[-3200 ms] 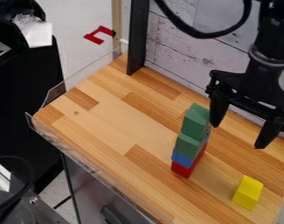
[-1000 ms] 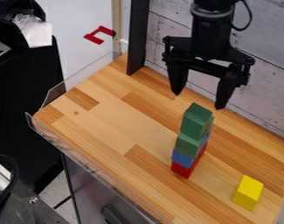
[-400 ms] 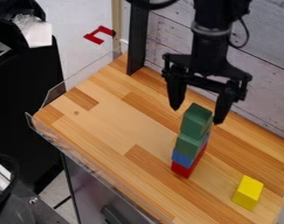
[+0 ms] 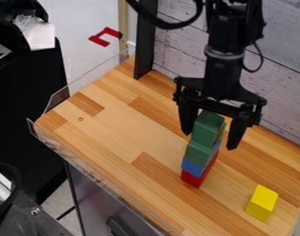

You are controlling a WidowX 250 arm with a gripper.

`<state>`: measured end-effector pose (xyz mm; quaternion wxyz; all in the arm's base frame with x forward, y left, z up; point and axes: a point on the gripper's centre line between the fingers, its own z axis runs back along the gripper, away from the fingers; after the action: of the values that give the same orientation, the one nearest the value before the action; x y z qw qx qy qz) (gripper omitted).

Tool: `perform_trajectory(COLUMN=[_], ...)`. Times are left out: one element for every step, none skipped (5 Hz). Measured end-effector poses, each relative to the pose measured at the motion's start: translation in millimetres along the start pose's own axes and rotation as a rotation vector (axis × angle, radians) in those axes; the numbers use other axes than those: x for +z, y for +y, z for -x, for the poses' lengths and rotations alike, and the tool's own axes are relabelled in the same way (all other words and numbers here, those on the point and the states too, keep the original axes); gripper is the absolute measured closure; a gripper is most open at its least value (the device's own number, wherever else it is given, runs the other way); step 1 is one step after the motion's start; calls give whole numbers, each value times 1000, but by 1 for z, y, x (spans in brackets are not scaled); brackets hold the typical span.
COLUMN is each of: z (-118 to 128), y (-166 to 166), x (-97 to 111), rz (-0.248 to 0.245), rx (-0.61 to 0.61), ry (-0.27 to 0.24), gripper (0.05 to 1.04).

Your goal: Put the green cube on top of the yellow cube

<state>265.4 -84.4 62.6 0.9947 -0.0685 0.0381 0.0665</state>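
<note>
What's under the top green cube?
Beneath the top green cube sit a second green block, a blue block and a red block at the bottom. The contact faces are covered, so can't be seen.

The black arm (image 4: 223,32) has a grey ring (image 4: 223,54), black cables (image 4: 171,25) and tapered jaws.
</note>
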Motion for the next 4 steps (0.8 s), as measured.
perform_trajectory(z=[2,3,3,4], y=[2,4,6,8], x=[-5,-6,-6,-5], rz=[-1,0,-1,-18], rx=[23,34,44,46], ry=[-1,-1,2,2], gripper=[394,497,497,497])
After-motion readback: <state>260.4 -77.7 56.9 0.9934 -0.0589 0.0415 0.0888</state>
